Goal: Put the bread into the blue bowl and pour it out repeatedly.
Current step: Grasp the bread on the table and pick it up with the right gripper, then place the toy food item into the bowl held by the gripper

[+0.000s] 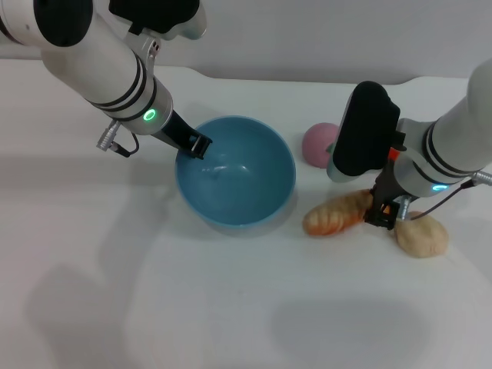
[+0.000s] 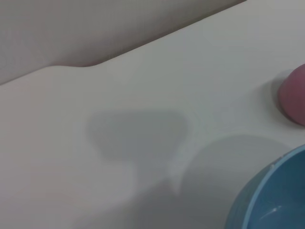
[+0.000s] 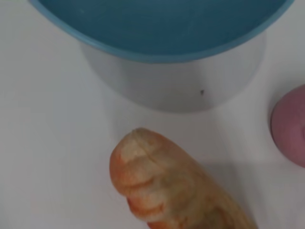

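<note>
Two white arms with black joint bands and one green and one blue indicator light; left tool black, right tool black.

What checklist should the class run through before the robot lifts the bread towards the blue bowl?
1. Blue bowl empty and upright: ok.
2. Left gripper at the bowl's rim on the robot's left side: ok; whether it grips the rim, cannot tell.
3. Bread on the table beside the bowl, not inside: ok.
4. Right gripper down at the bread's far end from the bowl: ok; firm hold, cannot tell.
5. Beige bun close to the right gripper: not ok, may be nudged.
6. Pink object clear of the path: ok.
</note>
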You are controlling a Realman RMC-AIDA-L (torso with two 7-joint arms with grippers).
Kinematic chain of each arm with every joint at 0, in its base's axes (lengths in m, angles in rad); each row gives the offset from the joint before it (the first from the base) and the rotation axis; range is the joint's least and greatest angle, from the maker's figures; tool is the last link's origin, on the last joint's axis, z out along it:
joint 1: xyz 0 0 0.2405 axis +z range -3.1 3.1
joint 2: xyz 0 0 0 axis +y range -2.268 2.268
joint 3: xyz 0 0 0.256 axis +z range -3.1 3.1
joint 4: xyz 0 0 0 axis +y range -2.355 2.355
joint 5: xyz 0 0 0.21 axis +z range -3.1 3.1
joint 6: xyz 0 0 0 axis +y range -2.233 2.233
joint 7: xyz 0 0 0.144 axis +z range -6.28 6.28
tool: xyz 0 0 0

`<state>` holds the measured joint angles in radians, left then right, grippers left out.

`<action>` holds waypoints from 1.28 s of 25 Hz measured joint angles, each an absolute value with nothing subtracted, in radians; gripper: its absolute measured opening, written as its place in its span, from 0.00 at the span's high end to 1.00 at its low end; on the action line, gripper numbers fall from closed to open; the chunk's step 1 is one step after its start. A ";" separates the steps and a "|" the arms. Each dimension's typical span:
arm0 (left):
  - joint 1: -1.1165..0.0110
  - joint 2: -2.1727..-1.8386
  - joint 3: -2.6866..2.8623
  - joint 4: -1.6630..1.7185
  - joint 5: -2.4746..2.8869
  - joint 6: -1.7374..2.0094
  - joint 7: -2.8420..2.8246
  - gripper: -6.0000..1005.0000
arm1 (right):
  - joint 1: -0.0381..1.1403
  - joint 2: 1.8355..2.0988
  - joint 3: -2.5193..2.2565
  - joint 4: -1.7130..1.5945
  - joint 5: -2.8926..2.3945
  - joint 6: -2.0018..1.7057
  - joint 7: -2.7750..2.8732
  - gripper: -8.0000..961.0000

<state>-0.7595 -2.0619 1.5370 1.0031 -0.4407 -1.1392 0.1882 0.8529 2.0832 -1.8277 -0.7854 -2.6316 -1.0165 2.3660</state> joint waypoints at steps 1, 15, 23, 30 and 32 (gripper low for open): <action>-0.760 -2.062 1.537 1.003 -0.441 -1.139 0.188 1.00 | 0.853 2.083 -1.830 -0.782 -2.632 -1.012 2.366 0.60; -0.761 -2.058 1.537 1.003 -0.440 -1.152 0.196 0.99 | 0.821 2.076 -1.797 -0.854 -2.661 -1.027 2.369 0.77; -0.784 -2.059 1.537 0.985 -0.437 -1.170 0.198 1.00 | 0.789 2.074 -1.667 -0.993 -2.662 -1.174 2.312 0.80; -0.835 -2.058 1.539 0.907 -0.425 -1.199 0.198 0.99 | 0.776 2.077 -1.576 -1.159 -2.608 -1.316 2.234 0.82; -0.843 -2.060 1.542 0.896 -0.427 -1.206 0.198 0.99 | 0.778 2.078 -1.563 -1.204 -2.565 -1.327 2.210 0.83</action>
